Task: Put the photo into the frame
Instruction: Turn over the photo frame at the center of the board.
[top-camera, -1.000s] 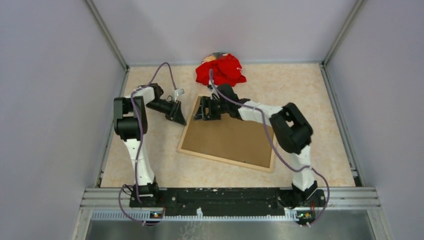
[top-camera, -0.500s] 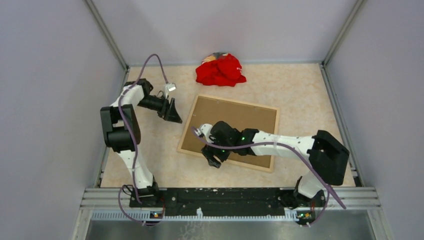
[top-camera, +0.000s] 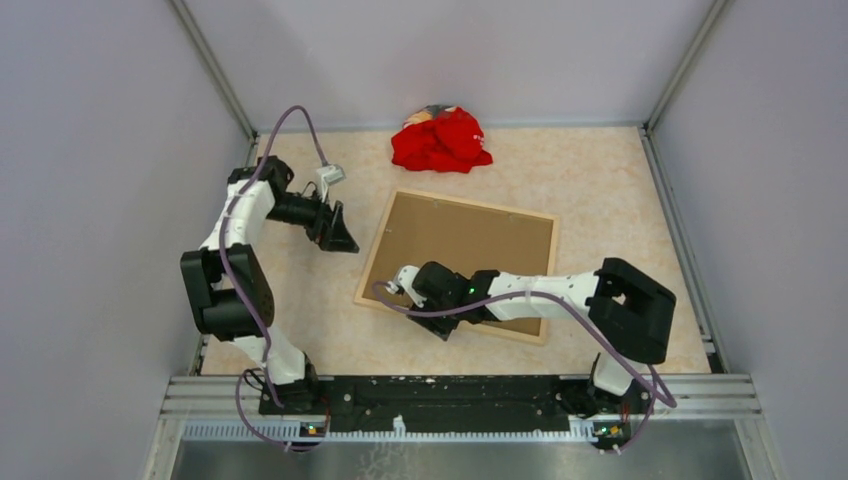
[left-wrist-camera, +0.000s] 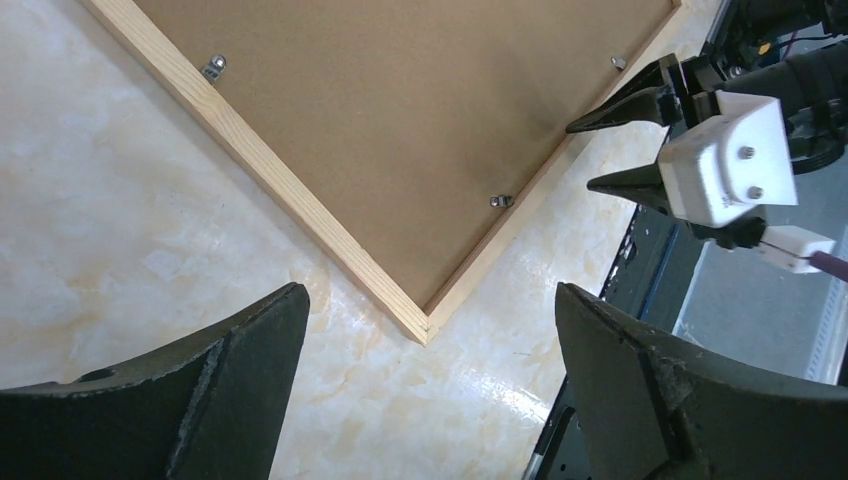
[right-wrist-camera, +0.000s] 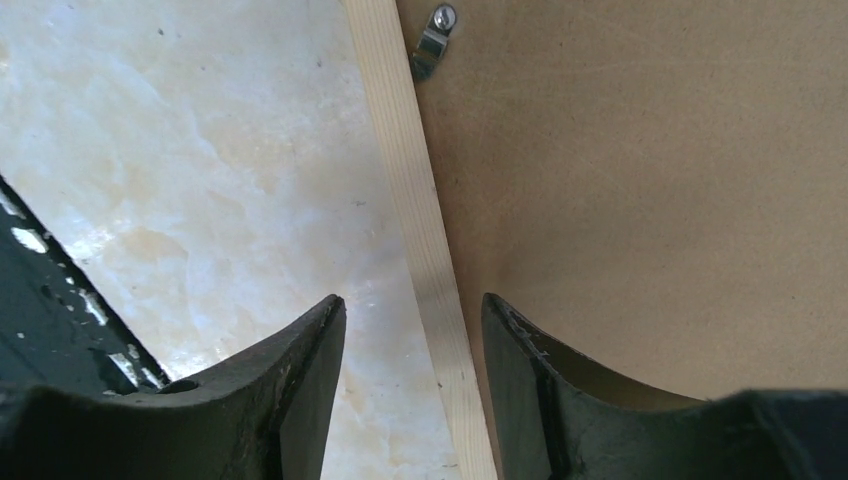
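The thin light-wood rectangular picture frame (right-wrist-camera: 420, 230) lies face down on the pale marbled worktop (top-camera: 600, 180), with a plain brown backing board (top-camera: 470, 250) filling it. Its near-left rail runs between the parted, empty right fingers (right-wrist-camera: 300, 370). The left fingers (left-wrist-camera: 250, 350), spread wide, hover just left of it. A crumpled red cloth (top-camera: 440, 140) lies beyond.

The frame (right-wrist-camera: 405, 170) lies on the table (top-camera: 600, 180), backing board (top-camera: 470, 250) in it, cloth (top-camera: 440, 140) behind.
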